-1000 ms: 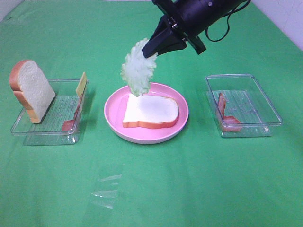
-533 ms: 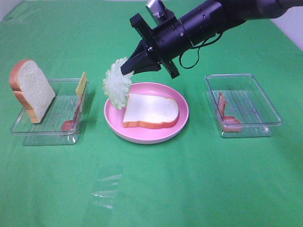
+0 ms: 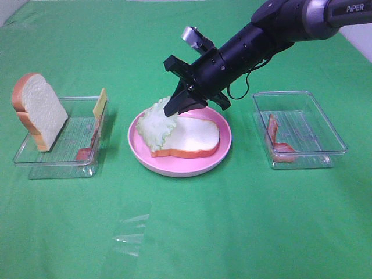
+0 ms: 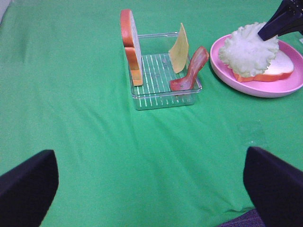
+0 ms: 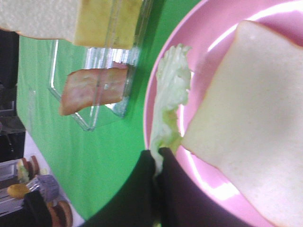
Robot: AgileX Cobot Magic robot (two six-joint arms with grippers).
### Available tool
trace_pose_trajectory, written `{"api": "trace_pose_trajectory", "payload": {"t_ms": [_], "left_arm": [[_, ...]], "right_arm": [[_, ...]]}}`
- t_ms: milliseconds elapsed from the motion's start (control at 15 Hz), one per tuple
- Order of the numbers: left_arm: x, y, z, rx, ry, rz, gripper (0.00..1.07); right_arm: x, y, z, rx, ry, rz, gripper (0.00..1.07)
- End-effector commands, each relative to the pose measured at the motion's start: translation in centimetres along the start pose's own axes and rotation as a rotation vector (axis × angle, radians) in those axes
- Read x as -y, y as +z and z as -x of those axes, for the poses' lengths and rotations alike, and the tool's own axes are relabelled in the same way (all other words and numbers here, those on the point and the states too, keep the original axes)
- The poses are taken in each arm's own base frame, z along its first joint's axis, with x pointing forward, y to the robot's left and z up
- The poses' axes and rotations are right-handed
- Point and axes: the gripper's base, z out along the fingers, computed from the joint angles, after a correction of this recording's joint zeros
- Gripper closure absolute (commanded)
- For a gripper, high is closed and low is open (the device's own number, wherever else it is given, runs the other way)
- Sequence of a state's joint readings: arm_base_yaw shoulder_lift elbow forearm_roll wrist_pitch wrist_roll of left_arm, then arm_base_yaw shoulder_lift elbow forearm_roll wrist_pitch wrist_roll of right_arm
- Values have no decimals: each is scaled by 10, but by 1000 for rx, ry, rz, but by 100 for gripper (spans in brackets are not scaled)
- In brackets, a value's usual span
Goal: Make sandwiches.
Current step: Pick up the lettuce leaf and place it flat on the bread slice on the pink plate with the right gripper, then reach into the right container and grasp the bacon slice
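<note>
Grips the edge of the lettuce with the right gripper, both black fingers pressed together on the leaf. Leans the leaf, tilted, on the left end of the bread slice, partly over the bare pink plate beside it. Lies flat in the plate, this bread slice, white face up.

Reaches in with the right arm from the upper right of the high view. Slants down and to the left across the middle, wrist low over the far rim of the plate, fingertips pointing down-left.

Holds the left gripper wide open and gripping nothing, over the green cloth, well apart from the left tray. Cannot find this gripper in the high view.

Shows in the left tray a second bread slice standing on edge at the outer end, and a cheese slice and a bacon strip leaning at the end near the plate. Shows in the right tray another bacon strip, propped against the wall nearest the plate.
</note>
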State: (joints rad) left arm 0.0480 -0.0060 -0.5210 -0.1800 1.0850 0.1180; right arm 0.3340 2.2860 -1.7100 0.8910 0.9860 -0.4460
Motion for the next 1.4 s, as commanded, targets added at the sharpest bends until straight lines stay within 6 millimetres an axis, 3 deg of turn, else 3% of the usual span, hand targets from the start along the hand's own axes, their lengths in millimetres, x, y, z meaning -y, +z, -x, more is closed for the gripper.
{"api": "trace_pose_trajectory", "payload": {"t_ms": [67,667,733,867,933,1000,1133,1200,1333,1400], "left_arm": [[1,0,0,10,-6,-12,9],[1,0,0,10,-6,-12,9],[1,0,0,10,-6,-12,9],[1,0,0,10,-6,-12,9],[1,0,0,10,-6,-12,9],[1,0,0,10,-6,-12,9],[1,0,0,10,-6,-12,9],[1,0,0,10,-6,-12,9],[1,0,0,10,-6,-12,9],[1,0,0,10,-6,-12,9]], "right_arm": [[8,1,-2,-15,-8,-79,107],[8,-17,2,-13,-62,-234,107],[7,-18,2,-10,-66,-236,102],[4,-24,3,-4,-85,-253,69],[-1,-30,3,5,-92,-262,36],[-5,-37,2,6,-115,-282,12],[-16,-55,1,23,-161,-331,11],[-33,-77,-4,41,-179,-370,11],[-47,-100,-14,15,-202,-430,11],[-49,-105,-16,6,-192,-455,11]]}}
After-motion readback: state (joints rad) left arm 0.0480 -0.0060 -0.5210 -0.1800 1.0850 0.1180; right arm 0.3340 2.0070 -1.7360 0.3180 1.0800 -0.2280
